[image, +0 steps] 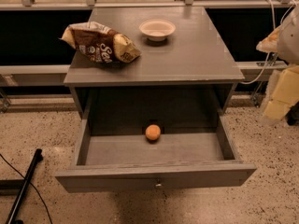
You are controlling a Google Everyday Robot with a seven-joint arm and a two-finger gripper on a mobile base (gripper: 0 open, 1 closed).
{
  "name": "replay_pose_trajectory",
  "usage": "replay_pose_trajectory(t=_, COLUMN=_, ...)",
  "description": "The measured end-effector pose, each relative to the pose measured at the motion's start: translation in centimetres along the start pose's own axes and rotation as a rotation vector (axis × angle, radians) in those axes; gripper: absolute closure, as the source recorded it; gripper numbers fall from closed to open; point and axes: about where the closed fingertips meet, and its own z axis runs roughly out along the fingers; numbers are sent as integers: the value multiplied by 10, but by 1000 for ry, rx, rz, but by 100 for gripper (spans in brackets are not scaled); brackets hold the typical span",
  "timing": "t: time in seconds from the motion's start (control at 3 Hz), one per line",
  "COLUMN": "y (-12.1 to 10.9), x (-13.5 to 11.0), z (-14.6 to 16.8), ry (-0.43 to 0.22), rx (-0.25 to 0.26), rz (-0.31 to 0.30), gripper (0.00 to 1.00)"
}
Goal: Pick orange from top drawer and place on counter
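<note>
The orange is small and round and lies inside the open top drawer, near the middle of its back edge. The drawer is pulled fully out, with a small metal knob at the centre of its front panel. The grey counter is the cabinet's top, above and behind the drawer. My gripper hangs at the far right edge of the camera view, well to the right of the drawer and above the floor, away from the orange.
A brown-and-yellow chip bag lies on the counter's left side. A white bowl stands near its back centre. A black pole lies on the speckled floor at the lower left. Cables hang at the right.
</note>
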Motion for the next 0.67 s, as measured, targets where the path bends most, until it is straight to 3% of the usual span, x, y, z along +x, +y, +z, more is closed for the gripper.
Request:
replay_pose_trajectory(t=0.33, y=0, x=0, z=0, ry=-1, rx=2, rz=-1, gripper=0)
replay_pose_trajectory(t=0.67, y=-5, x=-10, z=23, ry=-78, rx=4, rz=-1, gripper=0)
